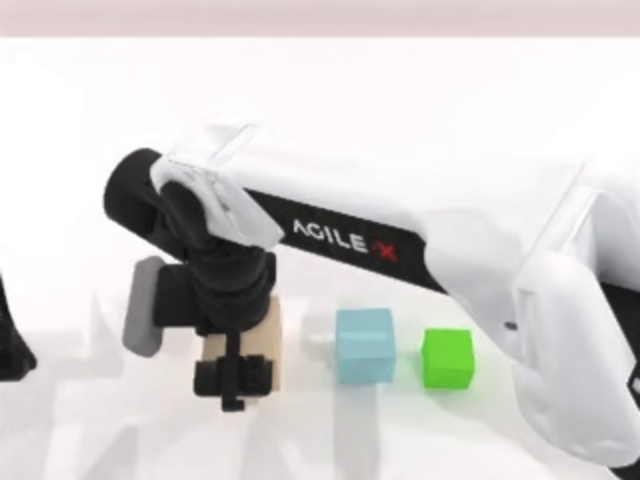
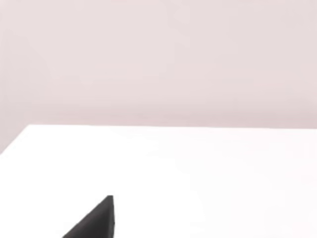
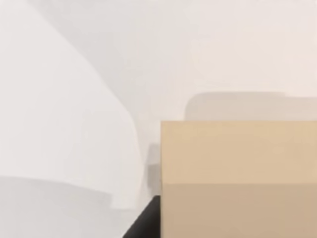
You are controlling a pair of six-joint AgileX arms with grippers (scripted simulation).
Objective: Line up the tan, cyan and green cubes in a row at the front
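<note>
1. The right arm reached from the table's right side across the table (image 1: 420, 110), over and behind the cubes, its wrist turned down above the tan cube (image 1: 268, 340).
2. The right gripper (image 1: 235, 385) hung over the tan cube, hiding much of its top; only the cube's right part and a strip at its left showed in the top view.
3. Whether that gripper was clenched on the tan cube or released could not be told: its dark fingers sat over the cube's front edge, and the contact was hidden.
4. In the right wrist view the tan cube (image 3: 237, 178) filled the near field, with a dark fingertip (image 3: 146, 223) just beside its edge.
5. The cyan cube (image 1: 364, 344) stood just beside the tan cube, on its right, a narrow gap between them.
6. The green cube (image 1: 446, 358) stood further right of the tan cube, just beyond the cyan one and apart from it.
7. All three cubes lay in a rough row along the front of the table, tan leftmost, green rightmost.
8. The left arm (image 1: 12, 345) was parked well left of the tan cube, at the table's left edge; only a dark sliver of it showed.
9. The left wrist view showed bare table and a single dark fingertip (image 2: 96, 220), so the left gripper's state could not be told.
</note>
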